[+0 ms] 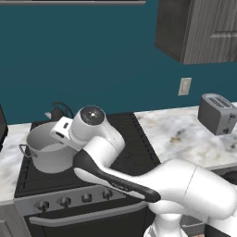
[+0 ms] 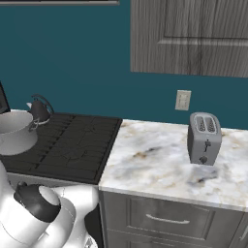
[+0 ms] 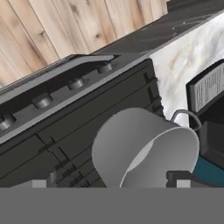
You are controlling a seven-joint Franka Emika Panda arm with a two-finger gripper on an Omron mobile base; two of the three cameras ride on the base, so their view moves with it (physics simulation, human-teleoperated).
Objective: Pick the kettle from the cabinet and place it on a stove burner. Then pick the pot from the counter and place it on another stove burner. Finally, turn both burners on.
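Note:
The grey pot (image 1: 44,152) stands on the front left burner of the black stove (image 1: 139,148). Behind it, on the back left burner, sits the small dark kettle (image 1: 58,112). From the right base view both show at the far left, the pot (image 2: 14,131) in front of the kettle (image 2: 39,110). My white hand (image 1: 62,129) hangs just over the pot's right rim. Seen from the hand, my gripper (image 3: 109,183) is open, with its tips wide apart above the pot (image 3: 144,148) and nothing in its grip. A row of knobs (image 3: 76,83) lines the stove's front.
A grey toaster (image 2: 204,138) stands on the marble counter (image 2: 155,164) right of the stove. The dark upper cabinet (image 2: 193,38) hangs above it. A black coffee machine (image 3: 210,100) stands on the counter just left of the stove, close to the pot.

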